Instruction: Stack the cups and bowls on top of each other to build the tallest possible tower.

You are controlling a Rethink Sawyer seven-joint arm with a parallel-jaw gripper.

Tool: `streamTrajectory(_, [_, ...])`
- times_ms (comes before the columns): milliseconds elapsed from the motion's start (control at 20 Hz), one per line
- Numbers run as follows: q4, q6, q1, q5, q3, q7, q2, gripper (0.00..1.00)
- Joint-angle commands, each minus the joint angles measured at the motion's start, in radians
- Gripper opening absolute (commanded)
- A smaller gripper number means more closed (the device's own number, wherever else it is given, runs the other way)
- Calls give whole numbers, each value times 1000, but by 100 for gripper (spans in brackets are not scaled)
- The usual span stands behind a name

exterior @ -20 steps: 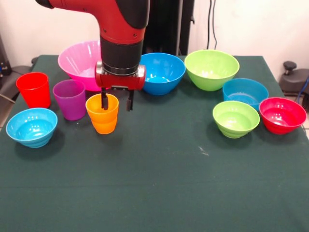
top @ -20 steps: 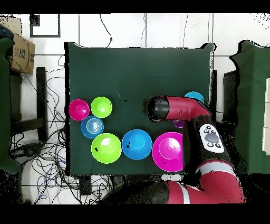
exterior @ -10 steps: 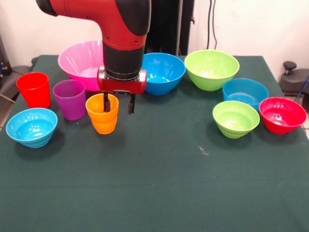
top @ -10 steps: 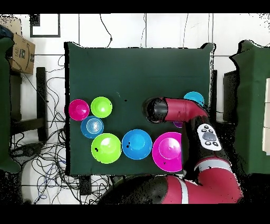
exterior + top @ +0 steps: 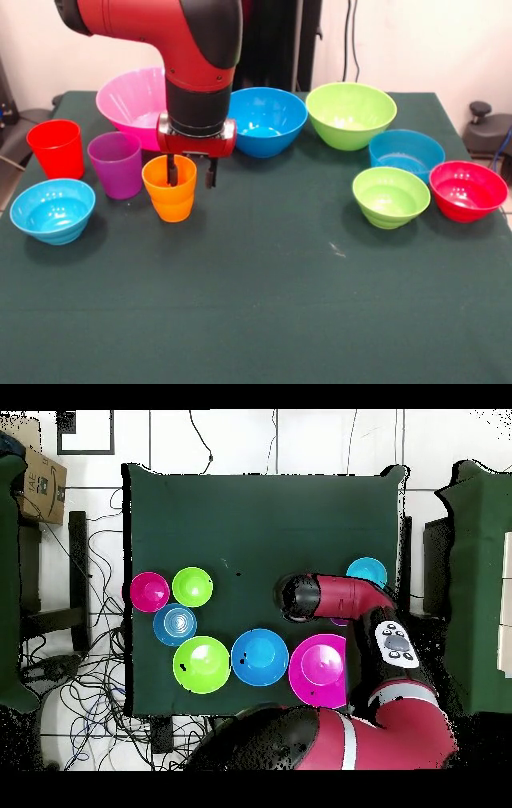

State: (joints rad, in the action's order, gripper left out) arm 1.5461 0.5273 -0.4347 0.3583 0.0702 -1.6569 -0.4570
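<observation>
The orange cup (image 5: 170,192) stands upright at the left of the green table, with the purple cup (image 5: 116,164) and the red cup (image 5: 56,148) further left. My gripper (image 5: 190,172) hangs open over the orange cup's right rim. One finger (image 5: 171,170) dips inside the cup and the other is outside its wall. The big pink bowl (image 5: 128,96) and a blue bowl (image 5: 270,120) lie behind it. In the overhead view the arm (image 5: 330,594) hides all but a sliver of the three cups.
A lime green bowl (image 5: 350,114), a small blue bowl (image 5: 406,152), a small lime bowl (image 5: 390,196) and a red bowl (image 5: 468,190) sit at the right. A light blue bowl (image 5: 52,210) is near the left table edge.
The gripper has sunk a little over the orange cup and drifted slightly left. The cups and bowls have not moved.
</observation>
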Motion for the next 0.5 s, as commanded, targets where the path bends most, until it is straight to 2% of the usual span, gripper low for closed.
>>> streamTrajectory(50, [-27, -78, -6, -17, 40, -121, 33, 100])
streamTrajectory(500, [-28, -94, -7, -18, 42, -125, 44, 100])
